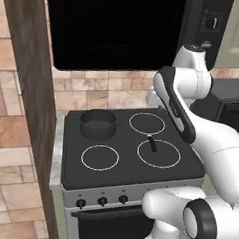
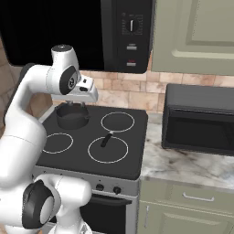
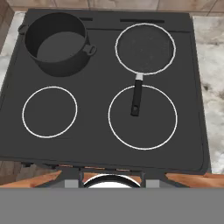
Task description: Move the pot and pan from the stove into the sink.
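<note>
While the pot [image 3: 56,43] occupies the rear left burner of the stove [image 3: 96,131], the pan [image 3: 145,49] sits on the rear right burner, handle pointing forward. Finger opening cannot be determined.

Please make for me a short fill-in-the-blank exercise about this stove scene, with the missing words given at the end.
1. The pot stands on the back ____ burner of the stove.
2. The pan has its handle pointing toward the ____ of the stove.
3. The stove has ____ ring burners.
4. Inside, the pot is ____.

Missing words: left; front; four; empty
</note>
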